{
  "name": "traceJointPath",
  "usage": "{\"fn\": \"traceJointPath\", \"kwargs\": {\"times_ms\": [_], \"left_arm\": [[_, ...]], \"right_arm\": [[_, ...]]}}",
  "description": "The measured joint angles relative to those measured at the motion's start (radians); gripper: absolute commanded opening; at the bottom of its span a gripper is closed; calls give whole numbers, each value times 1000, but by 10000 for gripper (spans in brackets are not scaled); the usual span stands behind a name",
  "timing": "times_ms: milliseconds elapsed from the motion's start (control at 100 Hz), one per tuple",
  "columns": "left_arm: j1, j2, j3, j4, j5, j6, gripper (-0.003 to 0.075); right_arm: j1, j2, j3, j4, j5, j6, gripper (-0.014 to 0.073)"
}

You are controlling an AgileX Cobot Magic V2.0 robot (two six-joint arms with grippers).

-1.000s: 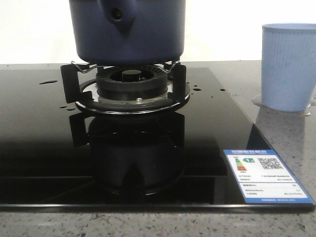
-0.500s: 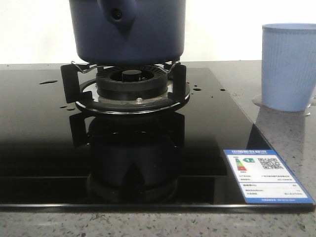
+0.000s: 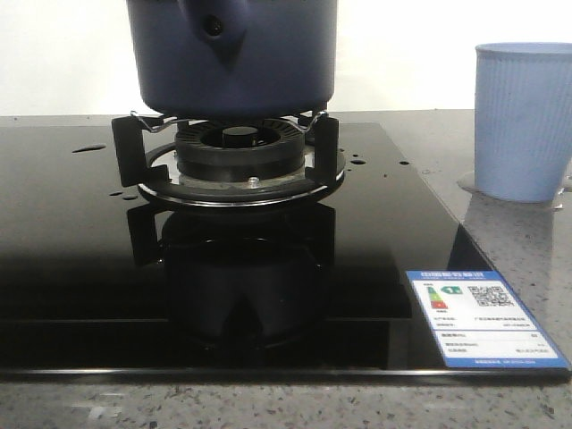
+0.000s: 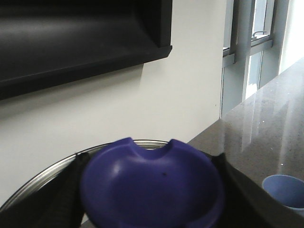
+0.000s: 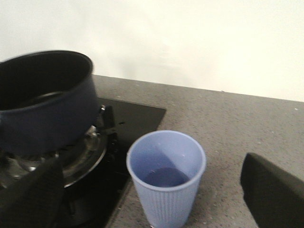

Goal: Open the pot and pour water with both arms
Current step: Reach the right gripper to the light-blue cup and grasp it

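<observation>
The dark navy pot sits on the burner stand, its handle stub facing the camera. In the right wrist view the pot is open, with no lid on it. My left gripper is shut on the lid's blue knob. The lid's steel rim shows behind it, held up in front of the wall. My right gripper is open, and the pale blue ribbed cup stands between its fingers, untouched. Neither gripper shows in the front view.
The black glass hob carries the burner and pot stand, with water drops on the glass. The cup stands on the grey speckled counter right of the hob. An energy label is stuck on the hob's front right corner.
</observation>
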State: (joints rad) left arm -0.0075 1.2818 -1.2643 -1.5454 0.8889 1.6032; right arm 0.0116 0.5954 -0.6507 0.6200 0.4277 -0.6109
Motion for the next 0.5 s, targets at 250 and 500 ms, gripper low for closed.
{"fn": "traceJointPath", "kwargs": {"times_ms": [250,500], "left_arm": [[1,-161,97,15,-34,-33,282],[4,-255,204,18,-46,-37,282]], "right_arm": [[20,7,156,-6,-114,-12,665],[172,44,212,-6,-259,-87,665]]}}
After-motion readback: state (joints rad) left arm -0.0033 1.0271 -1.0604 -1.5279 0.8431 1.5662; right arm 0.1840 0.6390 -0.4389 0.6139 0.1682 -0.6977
